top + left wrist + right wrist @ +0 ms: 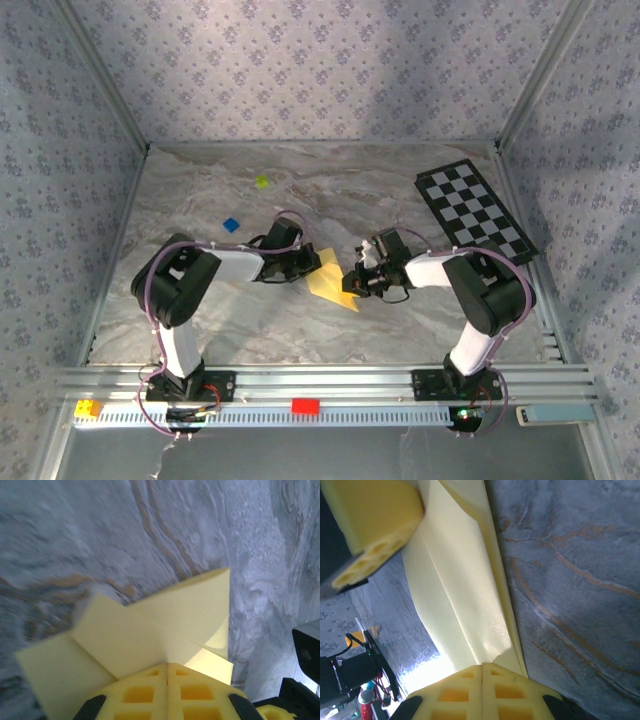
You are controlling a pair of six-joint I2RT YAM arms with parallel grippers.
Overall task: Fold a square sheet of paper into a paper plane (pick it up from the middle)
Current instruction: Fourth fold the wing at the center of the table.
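Centre of the top view: both arms are reaching inward and meeting over the yellow sheet (333, 279), which is sitting on the marble table (200, 320) between them. It is already partly folded, more a wedge with a point toward the lower right than a square.

The left gripper (308, 265) is coming at the sheet from the left. In the left wrist view its fingertips (150, 692) are pressed together at bottom centre with the yellow sheet (150, 635) running straight into the seam, so it is pinching the paper. Overlapping flaps are fanning out above the tips, with creases crossing near the middle.

The right gripper (357, 280) is coming from the right. In its wrist view the jaws are also pressed together, right gripper (482, 672) at bottom centre, nipping the end of a long creased strip of the yellow sheet (465, 605) that is running up toward the top left. The left gripper's finger (370, 520) is sitting at upper left of that frame.

Probably the two pinches on opposite sides are stretching the paper taut so the layers are not springing open while a crease is being set or the next flap turned. The plane is looking mid-fold, wings not yet shaped.

The checkered board (475, 212) is lying upper right and the small yellow-green block (262, 182) and blue block (231, 225) upper left, all well apart from the work.
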